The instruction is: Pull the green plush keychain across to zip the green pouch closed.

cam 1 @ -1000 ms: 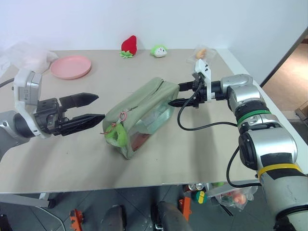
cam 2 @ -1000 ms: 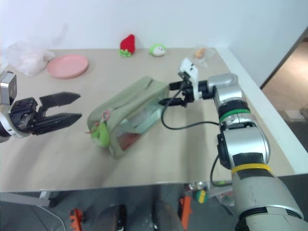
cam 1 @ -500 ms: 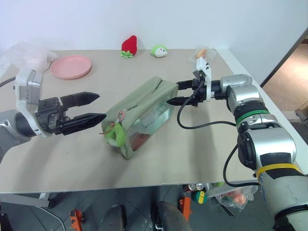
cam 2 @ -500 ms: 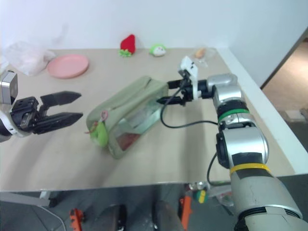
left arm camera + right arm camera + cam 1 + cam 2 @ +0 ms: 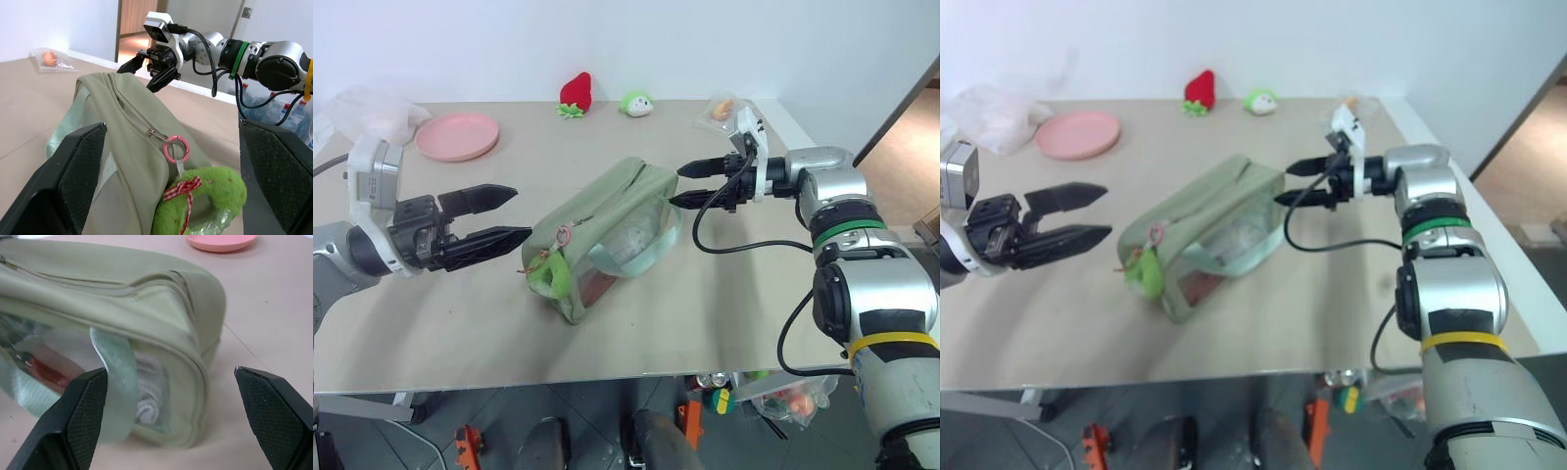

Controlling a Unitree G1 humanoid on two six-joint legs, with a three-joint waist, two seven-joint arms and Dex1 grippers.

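The pouch (image 5: 603,235) lies on its side near the middle of the table (image 5: 724,294), one end toward each arm. The keychain (image 5: 549,277) hangs from a pink ring on the zipper pull at the end nearer the left claw (image 5: 495,217), whose fingers stand apart, just beside that end and touching nothing. The right claw (image 5: 691,184) is also spread, empty, just off the far end by the pale strap. The pouch looks soft and light, with slack fabric and slippery clear sides, so it will likely slide or buckle unless one end is pinned while the zipper is drawn. The keychain is small and squashy; pinching the plush itself or the ring seems safer than the thin cord, which could slip.
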